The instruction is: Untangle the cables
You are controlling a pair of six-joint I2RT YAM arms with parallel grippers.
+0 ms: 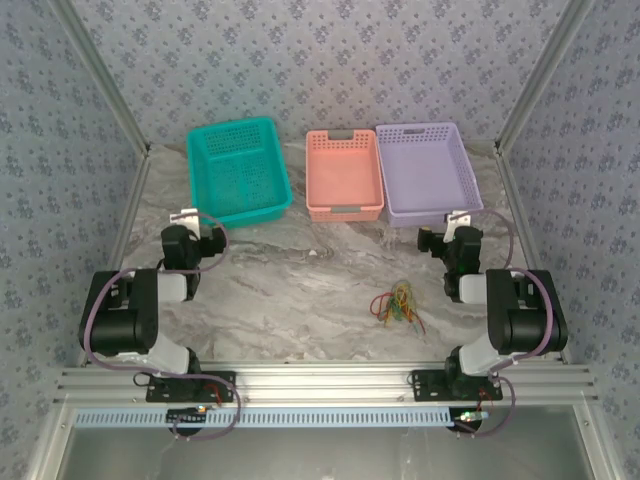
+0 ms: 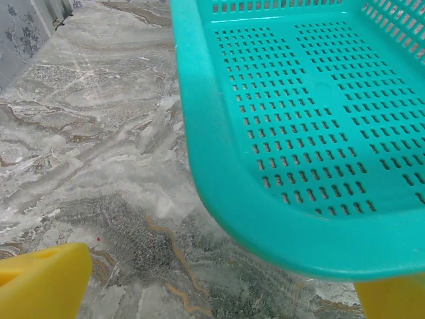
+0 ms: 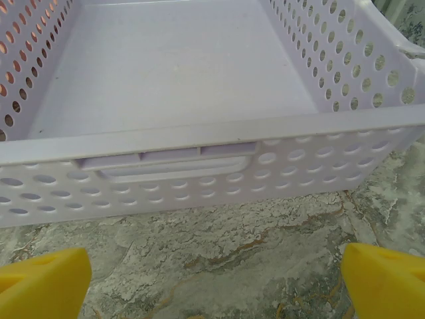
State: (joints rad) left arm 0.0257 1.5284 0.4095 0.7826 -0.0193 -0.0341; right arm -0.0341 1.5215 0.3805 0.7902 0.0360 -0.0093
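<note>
TANGLE AWAITS: A knot of cables [image 1: 398, 303], with red, orange, yellow and green strands looped over one another, lies on the marble table [image 1: 300, 290]. It sits in front of the right arm's base, well apart from the three baskets lined along the far side. The left gripper [image 2: 216, 292] hovers at the near corner of the teal basket [image 2: 279, 133]. Its yellow fingertips [image 2: 40, 282] are at opposite edges of the wrist view, jaws wide and holding nothing. The right gripper [image 3: 212, 282] faces the near wall of the lavender basket [image 3: 199, 166], jaws likewise spread wide and empty. A pink basket [image 1: 343, 175] sits between the other two. Neither gripper touches the tangle, so the untangling looks not yet begun.

The step in hand, by my reading, is the first reach, and the right arm is the closer one. Doing it well would mean swinging back from the basket and coming down over a strand that pokes out at the rim of the pile. Biting into the middle, where several wires cross, would be the poorer choice. A pinch on one loose end, with the left arm brought across to pin another colour, should let strands be drawn apart without dragging the whole bundle. Thin wires on a hard slab are likely to slip, so the jaws should close low, almost grazing the stone.
</note>
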